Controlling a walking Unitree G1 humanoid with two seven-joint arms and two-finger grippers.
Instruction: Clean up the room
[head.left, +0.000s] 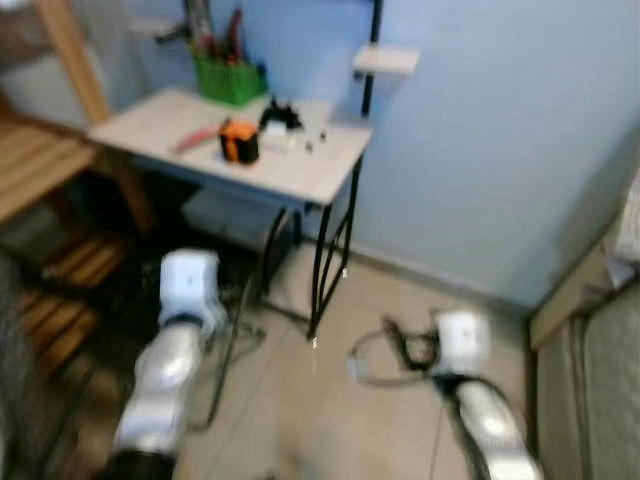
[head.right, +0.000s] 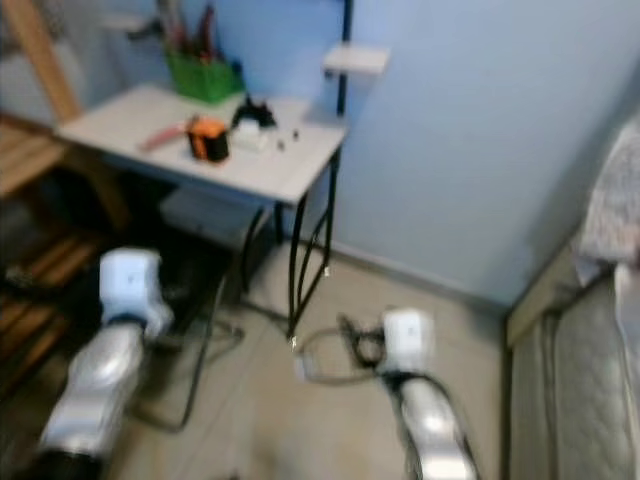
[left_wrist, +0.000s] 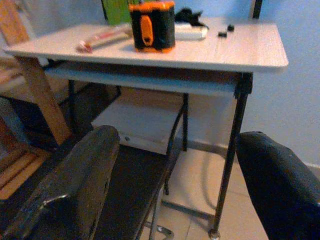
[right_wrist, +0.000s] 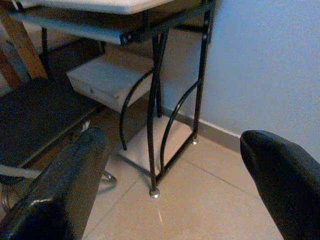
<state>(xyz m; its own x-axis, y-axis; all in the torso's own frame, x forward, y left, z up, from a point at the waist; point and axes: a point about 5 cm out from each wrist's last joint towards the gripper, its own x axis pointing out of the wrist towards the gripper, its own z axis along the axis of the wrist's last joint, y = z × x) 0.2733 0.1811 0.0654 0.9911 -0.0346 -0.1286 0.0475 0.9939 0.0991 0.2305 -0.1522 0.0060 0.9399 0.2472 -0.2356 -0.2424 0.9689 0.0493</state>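
A small white desk (head.left: 310, 175) on black metal legs stands against the blue wall ahead. On it sit an orange-and-black tape measure (head.left: 239, 141) (left_wrist: 152, 25), a pink flat item (left_wrist: 102, 39), a black object (head.left: 281, 115), a white item (left_wrist: 190, 32) and a green basket (head.left: 229, 80) of tools. My left arm (head.left: 175, 340) and right arm (head.left: 465, 370) are held in front of the desk. My left gripper (left_wrist: 176, 137) is open and empty, higher than the desk top. My right gripper (right_wrist: 172, 137) is open and empty, facing the desk legs (right_wrist: 156, 125).
A wooden frame (head.left: 40, 160) stands at the left. A black chair seat (right_wrist: 35, 120) is beside the desk's lower shelf (left_wrist: 145, 117). A bed edge (head.left: 600, 380) lies at the right, and a cable (head.left: 370, 360) hangs from my right gripper. A small wall shelf (head.left: 385, 60) hangs above.
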